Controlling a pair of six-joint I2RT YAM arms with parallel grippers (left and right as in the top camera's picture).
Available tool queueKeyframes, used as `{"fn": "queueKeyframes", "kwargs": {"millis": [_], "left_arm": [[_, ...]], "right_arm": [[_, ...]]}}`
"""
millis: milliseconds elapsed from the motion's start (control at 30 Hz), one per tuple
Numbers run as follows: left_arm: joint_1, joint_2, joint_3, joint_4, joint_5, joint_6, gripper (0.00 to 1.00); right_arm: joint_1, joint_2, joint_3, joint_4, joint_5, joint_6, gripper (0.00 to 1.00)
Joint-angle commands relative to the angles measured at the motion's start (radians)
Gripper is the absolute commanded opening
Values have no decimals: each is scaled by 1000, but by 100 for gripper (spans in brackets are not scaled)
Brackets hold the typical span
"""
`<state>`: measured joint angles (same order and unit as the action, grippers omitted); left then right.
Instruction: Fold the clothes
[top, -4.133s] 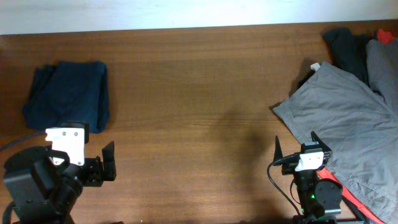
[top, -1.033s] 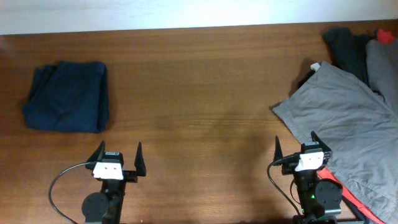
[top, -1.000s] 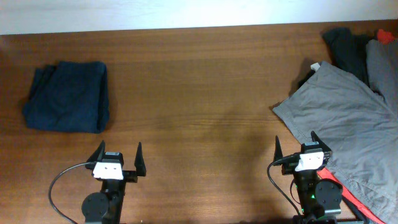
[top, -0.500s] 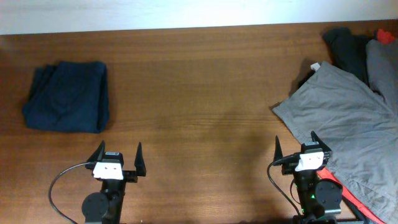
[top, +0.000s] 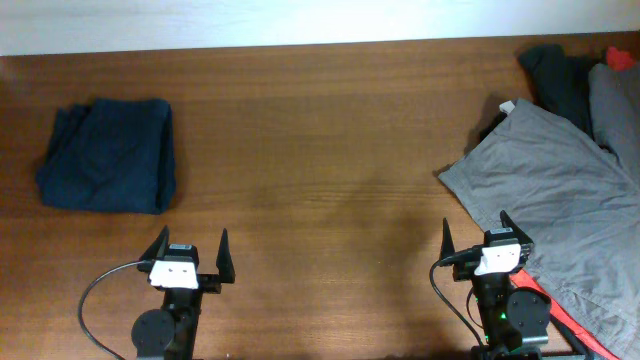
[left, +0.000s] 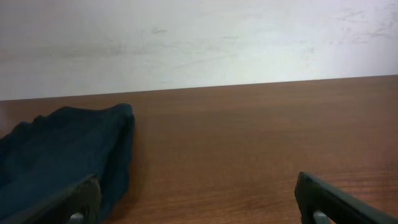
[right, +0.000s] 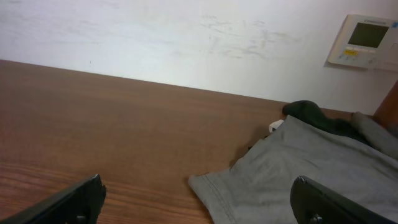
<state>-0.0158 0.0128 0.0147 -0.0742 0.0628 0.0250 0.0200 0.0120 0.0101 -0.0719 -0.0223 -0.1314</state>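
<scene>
The left pincer (top: 193, 240) has swung back from beside the folded navy garment (top: 108, 155), at the desk's (top: 330, 140) far left, to park open and empty, like the right pincer (top: 475, 235). That piece looks finished; the unfolded grey garment (top: 550, 195) at right seems next.

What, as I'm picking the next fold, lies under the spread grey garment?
A red fabric edge peeks from beneath the grey garment at its near edge; a dark garment emerges at its far side. How far either runs underneath is covered.
</scene>
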Motion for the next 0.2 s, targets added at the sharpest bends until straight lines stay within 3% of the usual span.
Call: {"fn": "queueKeyframes", "kwargs": {"millis": [0,167], "left_arm": [[-3,-6,-5,-3,-11,-10,99],[-3,-7,-6,-3,-11,-10,99]], "right_arm": [[-8,-6,-5,-6,8,0,99],[-8,-6,-5,-6,8,0,99]]}}
